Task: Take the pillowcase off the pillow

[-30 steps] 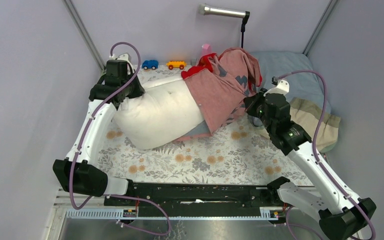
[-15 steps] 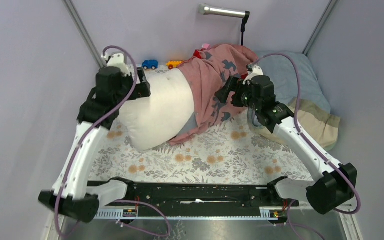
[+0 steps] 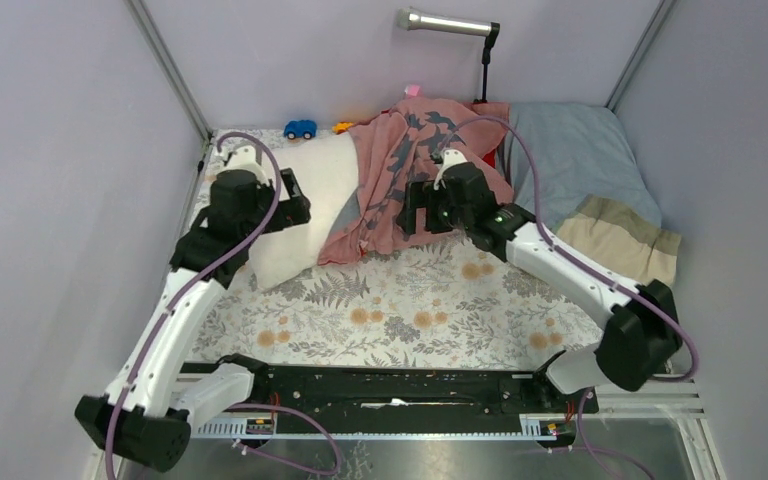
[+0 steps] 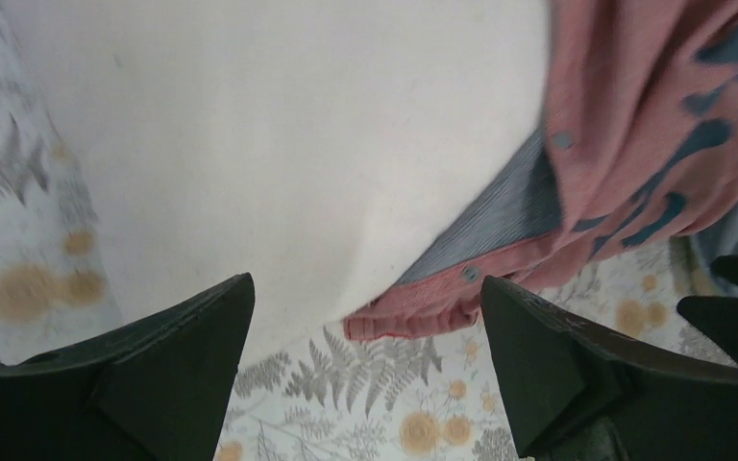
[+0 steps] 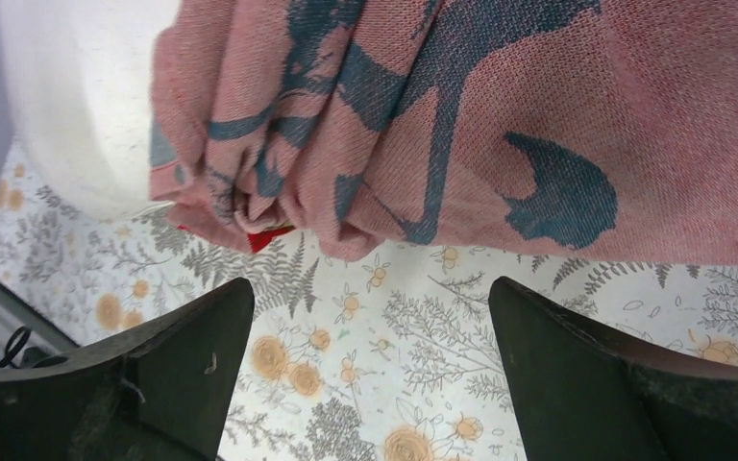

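The white pillow (image 3: 305, 200) lies at the back left of the floral floor, its right half still inside the pillowcase (image 3: 400, 170), which shows its faded pink inside with dark print. My left gripper (image 3: 295, 208) hangs open over the pillow's near left part, holding nothing. In the left wrist view the pillow (image 4: 279, 144) fills the top and the pillowcase (image 4: 634, 144) hem lies at the right. My right gripper (image 3: 415, 208) is open above the pillowcase's near edge. The right wrist view has the bunched pillowcase (image 5: 461, 125) above open jaws, with only floor between them.
A grey-blue pillow with a beige end (image 3: 590, 180) lies at the back right. A blue toy car (image 3: 300, 129) and a yellow toy (image 3: 343, 127) sit by the back wall. A microphone on a stand (image 3: 450, 22) hangs above the back. Walls close in both sides.
Both grippers opened and let go of the cloth and pillow. The right arm swung left over the pillowcase; the left arm drew back toward the near side. The pillow settled toward the back.
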Controlling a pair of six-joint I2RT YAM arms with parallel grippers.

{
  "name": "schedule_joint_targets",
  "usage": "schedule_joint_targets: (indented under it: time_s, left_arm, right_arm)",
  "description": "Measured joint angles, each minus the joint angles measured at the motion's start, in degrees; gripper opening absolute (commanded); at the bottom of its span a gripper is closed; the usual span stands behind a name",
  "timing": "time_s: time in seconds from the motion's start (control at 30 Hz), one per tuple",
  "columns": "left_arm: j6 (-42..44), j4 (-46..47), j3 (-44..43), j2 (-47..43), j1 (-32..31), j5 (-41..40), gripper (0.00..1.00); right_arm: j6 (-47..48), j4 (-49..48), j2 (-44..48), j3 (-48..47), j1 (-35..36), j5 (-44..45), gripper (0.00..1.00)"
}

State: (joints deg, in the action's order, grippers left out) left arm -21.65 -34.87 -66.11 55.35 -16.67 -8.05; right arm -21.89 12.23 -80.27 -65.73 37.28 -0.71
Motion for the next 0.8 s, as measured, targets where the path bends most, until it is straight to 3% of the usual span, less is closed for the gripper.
schedule_joint_targets:
  time_s: [0.17,0.23,0.37,0.5,0.6,0.67,0.8]
  left_arm:
    - [-7.1,-1.4,6.7,3.1,0.0,-0.2,0.99]
    - [-9.9,-1.1,8.1,2.8,-0.1,-0.6,0.99]
    - [-16.6,1.1,12.5,0.1,-0.1,-3.9,0.99]
    - [-22.2,2.2,18.5,-4.0,-0.1,-7.8,0.99]
    - [-24.4,2.3,20.9,-4.4,0.0,-9.6,0.99]
    - [-24.9,2.7,21.2,-3.3,0.1,-9.9,0.99]
    - [-25.0,5.8,21.8,-0.7,0.6,-9.3,0.99]
  right_arm:
    - [-0.5,0.4,-7.9,-4.5,0.5,0.2,0.99]
    - [-1.0,0.2,-10.9,-6.8,0.9,0.2,0.92]
    - [-2.2,-0.3,-15.2,-10.0,1.6,0.2,0.64]
    - [-3.7,-1.0,-17.9,-10.4,1.7,0.3,0.26]
    - [-4.4,-1.0,-19.3,-10.4,1.7,0.6,0.07]
    - [-4.6,-1.0,-19.6,-10.4,1.7,0.8,0.00]
    - [-4.7,-2.0,-19.3,-9.9,1.7,1.6,0.00]
